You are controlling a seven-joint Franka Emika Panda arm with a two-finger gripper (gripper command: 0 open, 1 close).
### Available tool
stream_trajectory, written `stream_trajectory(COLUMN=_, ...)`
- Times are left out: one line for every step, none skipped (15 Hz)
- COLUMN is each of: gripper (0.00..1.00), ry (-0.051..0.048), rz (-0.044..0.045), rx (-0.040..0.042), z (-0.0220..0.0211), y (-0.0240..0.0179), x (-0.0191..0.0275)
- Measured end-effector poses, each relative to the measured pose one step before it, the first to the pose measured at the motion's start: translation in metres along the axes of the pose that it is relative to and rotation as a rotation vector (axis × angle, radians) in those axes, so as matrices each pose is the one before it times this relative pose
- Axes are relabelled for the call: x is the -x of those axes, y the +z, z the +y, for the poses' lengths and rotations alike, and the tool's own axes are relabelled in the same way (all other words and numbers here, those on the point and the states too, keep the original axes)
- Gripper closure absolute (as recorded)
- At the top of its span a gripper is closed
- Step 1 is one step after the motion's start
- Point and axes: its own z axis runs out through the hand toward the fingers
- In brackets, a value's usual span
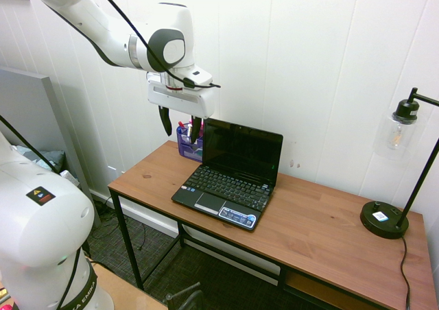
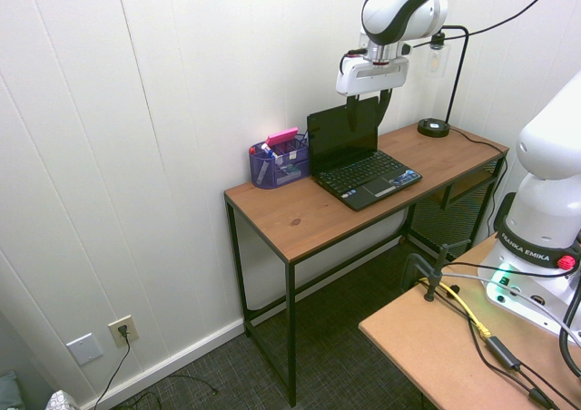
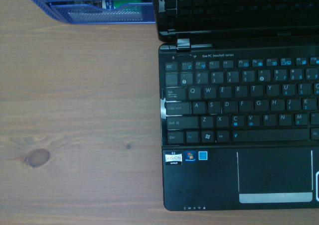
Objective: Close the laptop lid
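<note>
On my feed the wooden desk [image 1: 322, 234] carries the open laptop [image 1: 226, 190], keyboard toward its front edge. The laptop lid [image 1: 241, 150] stands upright at the laptop's rear, screen dark. Beside the laptop sits a blue mesh organizer [image 2: 278, 163]. My gripper [image 1: 180, 123] hangs above the laptop base's front left corner, fingers spread wide, holding nothing.
</note>
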Motion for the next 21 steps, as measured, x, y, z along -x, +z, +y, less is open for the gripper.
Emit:
stream_trajectory(gripper=0.00, ry=-0.00269, rz=0.00034, rx=0.00415, z=0.00022, y=0.00046, x=0.00008)
stream_trajectory(gripper=0.00, ry=-0.00363, rz=0.00403, rx=0.00718, z=0.00032, y=0.00054, x=-0.00005)
stream_trajectory(gripper=0.00, ry=0.00262, rz=0.00667, rx=0.00504, z=0.00045, y=-0.00012, x=-0.00082)
stream_trajectory(gripper=0.00, ry=0.00221, rz=0.01205, rx=0.00523, z=0.00076, y=-0.00156, x=-0.00297)
stream_trajectory(gripper=0.00, ry=0.00335, rz=0.01257, rx=0.00149, z=0.00049, y=-0.00308, x=-0.00503)
stream_trajectory(gripper=0.00, ry=0.00430, rz=0.01459, rx=0.00042, z=-0.00030, y=-0.00399, x=-0.00709)
stream_trajectory(gripper=0.00, ry=0.00752, rz=0.01441, rx=0.00269, z=-0.00154, y=-0.00300, x=-0.00939)
stream_trajectory(gripper=0.00, ry=0.00823, rz=0.01152, rx=0.00320, z=-0.00395, y=-0.00210, x=-0.00910)
stream_trajectory(gripper=0.00, ry=0.00662, rz=0.01249, rx=0.00425, z=-0.00643, y=-0.00216, x=-0.00848)
stream_trajectory(gripper=0.00, ry=0.00584, rz=0.01163, rx=0.00003, z=-0.00716, y=-0.00204, x=-0.00800)
stream_trajectory(gripper=0.00, ry=0.00505, rz=0.01308, rx=-0.00103, z=-0.00775, y=-0.00292, x=-0.00753)
stream_trajectory(gripper=0.00, ry=0.00776, rz=0.01108, rx=0.00167, z=-0.00744, y=-0.00322, x=-0.00715)
stream_trajectory(gripper=0.00, ry=0.00722, rz=0.01254, rx=-0.00013, z=-0.00660, y=-0.00501, x=-0.00784)
stream_trajectory(gripper=0.00, ry=0.00894, rz=0.01727, rx=-0.00329, z=-0.00624, y=-0.00522, x=-0.00865)
stream_trajectory(gripper=0.00, ry=0.00934, rz=0.01190, rx=-0.00139, z=-0.00518, y=-0.00185, x=-0.00786)
stream_trajectory(gripper=0.00, ry=0.01186, rz=0.00611, rx=0.00074, z=-0.00453, y=0.00117, x=-0.00831)
stream_trajectory(gripper=0.00, ry=0.00739, rz=0.00412, rx=0.00029, z=-0.00564, y=0.00373, x=-0.00866)
stream_trajectory(gripper=0.00, ry=0.00720, rz=0.00287, rx=0.00070, z=-0.00553, y=0.00606, x=-0.00827)
stream_trajectory(gripper=0.00, ry=0.00657, rz=-0.00029, rx=-0.00036, z=-0.00571, y=0.00584, x=-0.00809)
stream_trajectory(gripper=0.00, ry=0.00691, rz=-0.00012, rx=-0.00154, z=-0.00593, y=0.00524, x=-0.00837)
stream_trajectory(gripper=0.00, ry=0.00503, rz=-0.00036, rx=-0.00348, z=-0.00598, y=0.00491, x=-0.00634)
